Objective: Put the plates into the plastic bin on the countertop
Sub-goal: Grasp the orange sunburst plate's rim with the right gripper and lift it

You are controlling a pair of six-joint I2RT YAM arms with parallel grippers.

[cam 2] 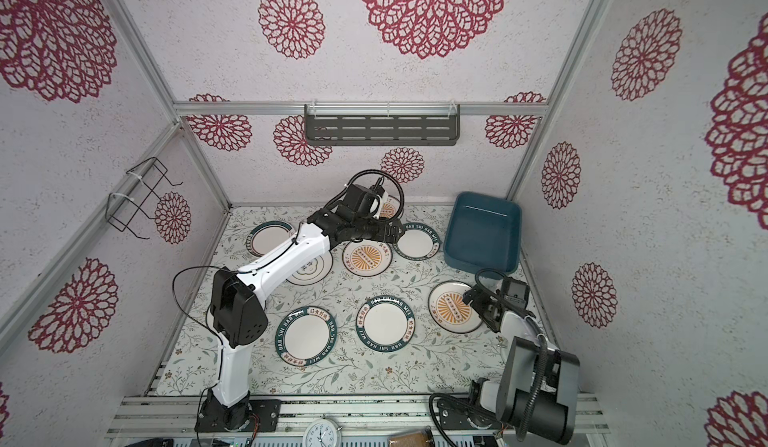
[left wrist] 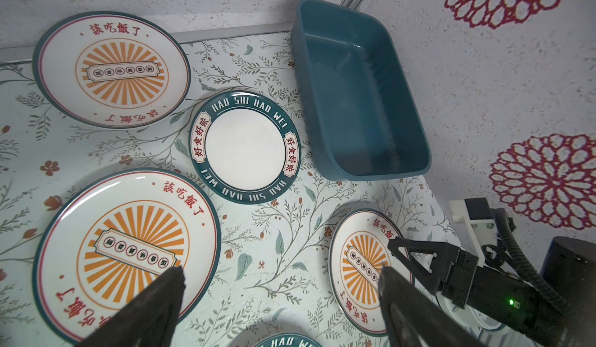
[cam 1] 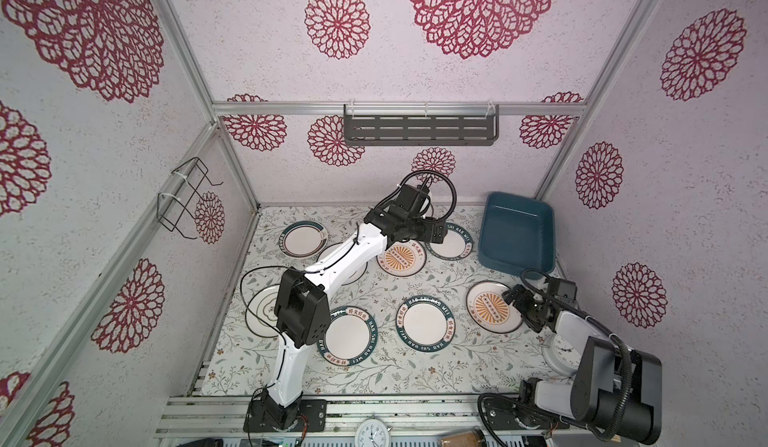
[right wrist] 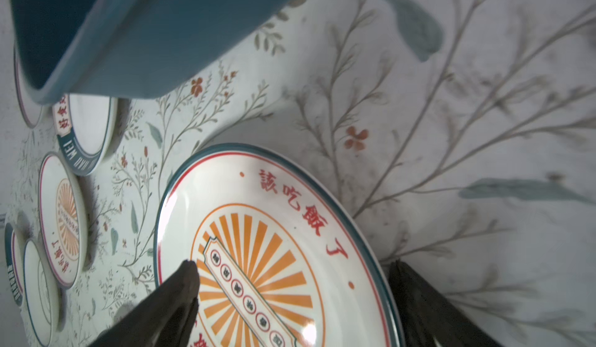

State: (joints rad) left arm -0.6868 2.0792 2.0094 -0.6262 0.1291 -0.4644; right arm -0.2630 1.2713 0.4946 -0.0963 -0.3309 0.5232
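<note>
Main risk is at the R gripper (right wrist: pixel 295 277). Its jaws are spread wide and straddle the near rim of a sunburst plate (right wrist: pixel 274 232), one finger over the orange centre and the other outside the rim, low over the countertop (right wrist: pixel 451 135); nothing is pinched yet. The plate lies flat and glazed, so if the outer finger doesn't get under the lip, a squeeze will prob. skate it sideways or pop the rim free. An edge-only pinch also leaves the plate's weight hanging off the tips, so it could droop or slip on the lift. The plastic bin (right wrist: pixel 145 38) sits ahead of this claw, past the plate's far rim w/ a strip of counter btwn them, and looks empty. A low carry could clip its near wall. A white clock (cam 1: pixel 561 355) lies behind the claw, by the forearm, where an elbow swing might nudge it. Pose: the R arm is folded tight, forearm low, wrist pitched down. The L arm is stretched long across the middle. The L gripper (left wrist: pixel 280 280) is spread and holding nothing, w/ a green-lettered plate (left wrist: pixel 245 147) just ahead of its tips and the bin beyond that. The two arms could crowd each other near the bin.
</note>
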